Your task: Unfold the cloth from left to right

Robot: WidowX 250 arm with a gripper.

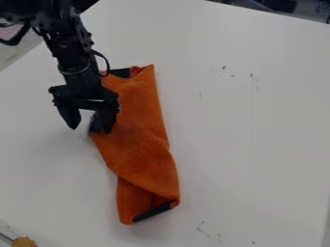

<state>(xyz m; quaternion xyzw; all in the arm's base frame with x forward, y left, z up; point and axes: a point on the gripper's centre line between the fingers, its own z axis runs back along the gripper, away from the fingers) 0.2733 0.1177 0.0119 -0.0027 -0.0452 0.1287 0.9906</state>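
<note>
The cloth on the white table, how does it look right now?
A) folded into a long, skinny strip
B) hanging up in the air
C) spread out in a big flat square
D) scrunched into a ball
A: the orange cloth lies long and narrow, with layers overlapping near its lower end.

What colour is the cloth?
Orange, with dark edging at its lower end; it shows in the camera view.

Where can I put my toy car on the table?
Best: the white table right of the orange cloth in the picture, bare but for little marks. There's also room between the cloth and the yellow thing in the bottom-left corner. It's crowded at the cloth's upper left, where the black hand is.
</note>
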